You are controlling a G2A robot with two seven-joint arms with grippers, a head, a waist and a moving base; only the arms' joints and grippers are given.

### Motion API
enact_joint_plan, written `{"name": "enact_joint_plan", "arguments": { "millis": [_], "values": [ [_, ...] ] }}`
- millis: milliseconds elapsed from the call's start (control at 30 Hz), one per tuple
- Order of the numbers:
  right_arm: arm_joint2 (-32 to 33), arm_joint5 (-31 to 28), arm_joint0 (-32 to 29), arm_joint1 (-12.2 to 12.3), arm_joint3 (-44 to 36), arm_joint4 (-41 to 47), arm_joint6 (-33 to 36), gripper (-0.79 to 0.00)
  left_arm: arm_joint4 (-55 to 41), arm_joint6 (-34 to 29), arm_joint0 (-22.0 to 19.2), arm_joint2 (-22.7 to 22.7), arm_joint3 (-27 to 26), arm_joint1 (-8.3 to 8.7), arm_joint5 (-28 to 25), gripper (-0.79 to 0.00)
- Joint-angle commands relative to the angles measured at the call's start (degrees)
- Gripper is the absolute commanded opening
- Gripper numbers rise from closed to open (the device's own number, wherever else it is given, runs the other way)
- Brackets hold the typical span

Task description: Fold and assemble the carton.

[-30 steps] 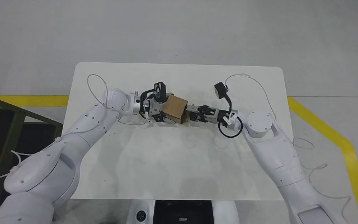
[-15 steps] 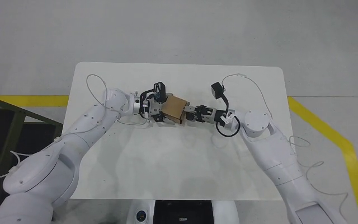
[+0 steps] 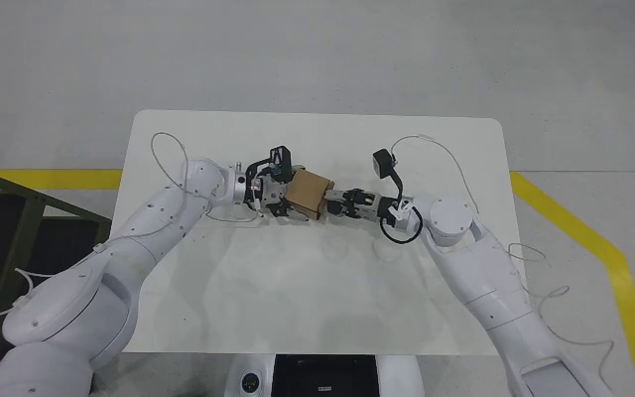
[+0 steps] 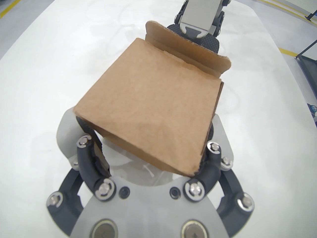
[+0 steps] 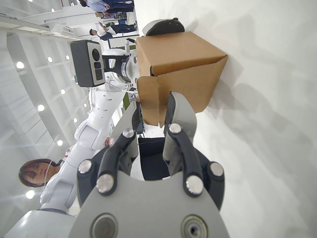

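The carton is up above the table, already squared into a box. The left gripper is open around its left end. The right gripper pinches 1 right-end flap, still untucked. Closing that end looks like what remains.

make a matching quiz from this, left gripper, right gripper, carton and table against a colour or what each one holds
1 left gripper
2 right gripper
3 carton
4 table

a white
b brown
c pinching the flap
d open around the carton's body

Pairs: 1-d, 2-c, 3-b, 4-a
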Motion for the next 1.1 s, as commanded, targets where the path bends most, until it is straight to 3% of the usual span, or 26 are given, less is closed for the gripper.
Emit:
{"name": "enact_joint_plan", "arguments": {
  "millis": [0, 1067],
  "values": [
    [-0.17, 0.01, 0.11, -0.05, 0.25, -0.1, -0.08, -0.594, 0.03, 0.06, 0.02, 0.01, -0.07, 0.07, 0.0, 0.0],
    [-1.26, 3.49, 0.93, 0.05, -2.04, -6.77, -1.75, -0.665, -0.19, 1.45, -0.01, 1.03, -0.7, 1.41, 0.0, 0.0]
  ]
}}
